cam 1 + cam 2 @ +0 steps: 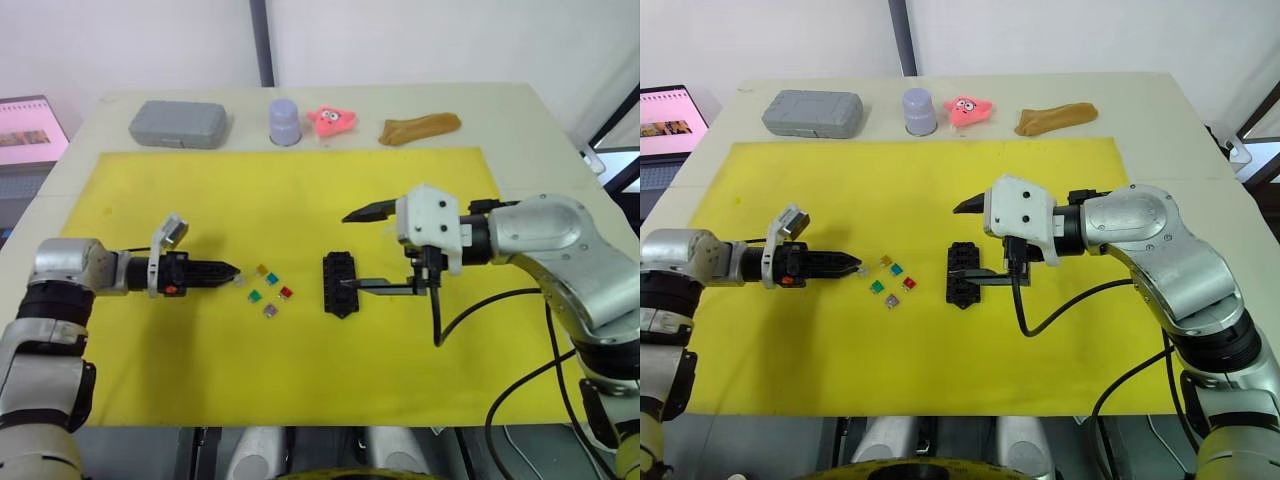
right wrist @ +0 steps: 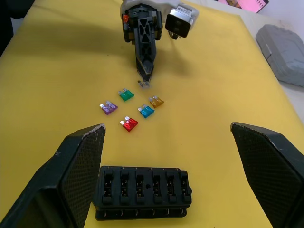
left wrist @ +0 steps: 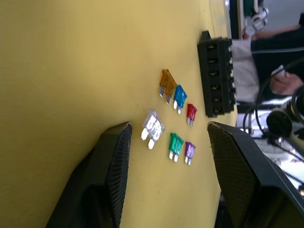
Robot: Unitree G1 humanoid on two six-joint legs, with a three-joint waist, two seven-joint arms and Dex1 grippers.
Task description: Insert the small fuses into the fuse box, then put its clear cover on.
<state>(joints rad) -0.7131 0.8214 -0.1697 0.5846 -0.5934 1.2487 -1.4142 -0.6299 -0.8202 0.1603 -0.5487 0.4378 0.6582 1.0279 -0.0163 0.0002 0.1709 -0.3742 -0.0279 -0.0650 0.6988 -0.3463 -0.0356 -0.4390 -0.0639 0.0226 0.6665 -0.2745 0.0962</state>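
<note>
The black fuse box (image 1: pixel 340 284) lies on the yellow mat (image 1: pixel 300 190) with its slots empty. Several small fuses lie loose to its left: yellow (image 1: pixel 262 269), teal (image 1: pixel 272 279), red (image 1: pixel 286 292), green (image 1: pixel 254 296), purple (image 1: pixel 270 311) and a clear grey one (image 3: pixel 153 128). My left gripper (image 1: pixel 228 270) is low over the mat and open, its tips on either side of the grey fuse. My right gripper (image 1: pixel 362 250) is wide open just right of the fuse box, and its lower finger (image 1: pixel 385 288) is well above the box. The clear cover is out of view.
Along the table's back edge stand a grey rounded case (image 1: pixel 178 123), a lavender cup (image 1: pixel 285 121), a pink toy (image 1: pixel 333 119) and a brown lump (image 1: pixel 419 127). A laptop screen (image 1: pixel 30 130) sits off the table's left side.
</note>
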